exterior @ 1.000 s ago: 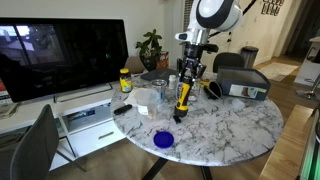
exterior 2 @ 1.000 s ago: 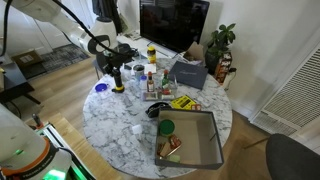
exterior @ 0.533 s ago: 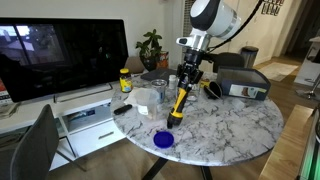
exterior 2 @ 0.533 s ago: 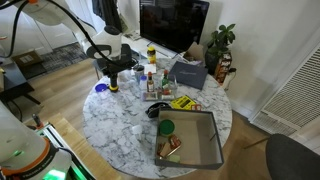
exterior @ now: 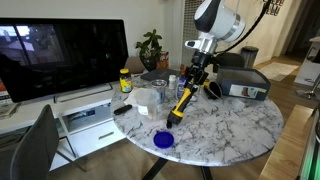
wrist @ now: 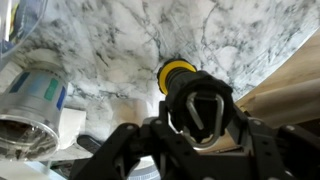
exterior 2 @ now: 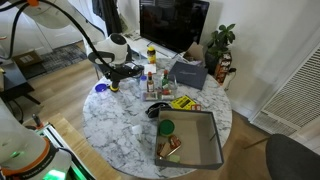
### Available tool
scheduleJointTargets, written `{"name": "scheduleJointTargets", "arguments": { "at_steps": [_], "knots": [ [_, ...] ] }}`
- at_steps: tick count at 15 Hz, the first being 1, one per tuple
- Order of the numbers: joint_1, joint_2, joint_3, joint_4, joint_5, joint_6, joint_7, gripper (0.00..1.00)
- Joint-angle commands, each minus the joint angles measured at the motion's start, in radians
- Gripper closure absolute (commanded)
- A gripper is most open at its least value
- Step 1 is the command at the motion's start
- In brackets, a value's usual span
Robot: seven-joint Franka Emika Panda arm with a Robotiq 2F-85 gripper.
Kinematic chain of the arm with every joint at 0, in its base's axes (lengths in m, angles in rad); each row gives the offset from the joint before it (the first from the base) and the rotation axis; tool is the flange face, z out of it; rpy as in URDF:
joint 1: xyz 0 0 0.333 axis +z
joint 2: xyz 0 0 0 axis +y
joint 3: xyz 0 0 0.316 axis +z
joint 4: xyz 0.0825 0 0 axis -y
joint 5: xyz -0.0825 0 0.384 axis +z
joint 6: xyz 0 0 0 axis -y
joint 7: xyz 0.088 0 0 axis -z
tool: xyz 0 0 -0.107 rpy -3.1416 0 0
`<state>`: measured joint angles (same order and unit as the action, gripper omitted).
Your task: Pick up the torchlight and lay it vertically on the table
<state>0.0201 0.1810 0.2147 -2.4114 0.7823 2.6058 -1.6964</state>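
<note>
Open room: bare table (exterior: 235, 125) top toward the front edge, beside the torch (exterior: 180, 103).
Near torch's low end: blue lid (exterior: 163, 140).
Behind torch: bottles (exterior: 172, 82) and clear tub (exterior: 147, 98), crowded.
Opposite edge: grey bin (exterior 2: 195, 135).

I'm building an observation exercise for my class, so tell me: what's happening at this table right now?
The robot arm's gripper is shut on the upper end of the torchlight. It holds the torch tilted over the marble table, with the lower end pointing down at the tabletop. Whether that end touches the marble cannot be told. The wrist view looks down the torch's length at the table. The torch is not yet released, so the placing step is unfinished.
</note>
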Motion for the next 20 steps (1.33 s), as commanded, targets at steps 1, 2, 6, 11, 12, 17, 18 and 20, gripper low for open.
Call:
{"name": "scheduleJointTargets", "arguments": {
  "at_steps": [1,2,6,11,12,17,18,20],
  "knots": [
    [-0.016,0.006,-0.025,-0.058,0.015,-0.011,-0.062,0.68],
    [-0.018,0.011,-0.039,-0.070,-0.015,-0.008,-0.055,0.68],
    [-0.020,0.077,-0.091,-0.090,-0.184,0.023,-0.007,0.68],
    [-0.043,0.150,-0.091,-0.087,-0.333,0.087,0.050,0.68],
    [-0.047,0.158,-0.092,-0.089,-0.365,0.098,0.069,0.68],
    [-0.070,0.192,-0.091,-0.078,-0.496,0.103,0.141,0.68],
    [-0.072,0.197,-0.091,-0.074,-0.518,0.101,0.152,0.68],
    [-0.071,0.209,-0.097,-0.065,-0.566,0.102,0.185,0.68]
  ]
}}
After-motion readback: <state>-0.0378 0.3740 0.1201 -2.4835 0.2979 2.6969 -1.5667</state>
